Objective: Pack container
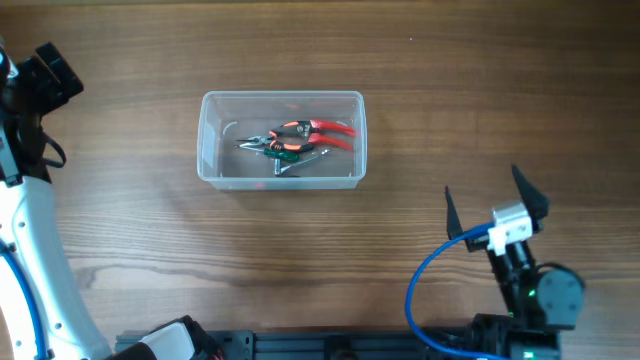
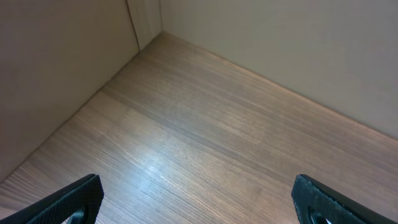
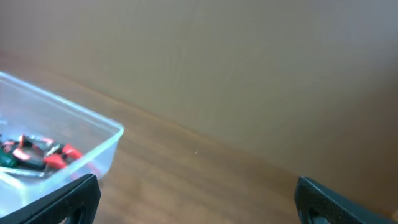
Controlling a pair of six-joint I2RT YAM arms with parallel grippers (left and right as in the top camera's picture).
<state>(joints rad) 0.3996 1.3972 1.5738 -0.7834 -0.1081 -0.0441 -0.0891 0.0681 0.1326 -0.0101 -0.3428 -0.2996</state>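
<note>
The clear plastic container [image 1: 208,140] sits on the wooden table, left of centre. Inside it lie red-handled pliers [image 1: 318,130], a green-handled tool [image 1: 285,154] and a metal tool. The container's corner also shows in the right wrist view [image 3: 109,146], with the red and green tools inside. My right gripper [image 1: 497,195] is open and empty at the lower right, well away from the container. My left gripper [image 2: 199,202] is open and empty over bare table; in the overhead view only its arm shows, at the far left edge [image 1: 45,80].
The left arm's white body [image 1: 30,270] runs down the left edge. A blue cable [image 1: 425,285] loops beside the right arm's base. A wall meets the table in both wrist views.
</note>
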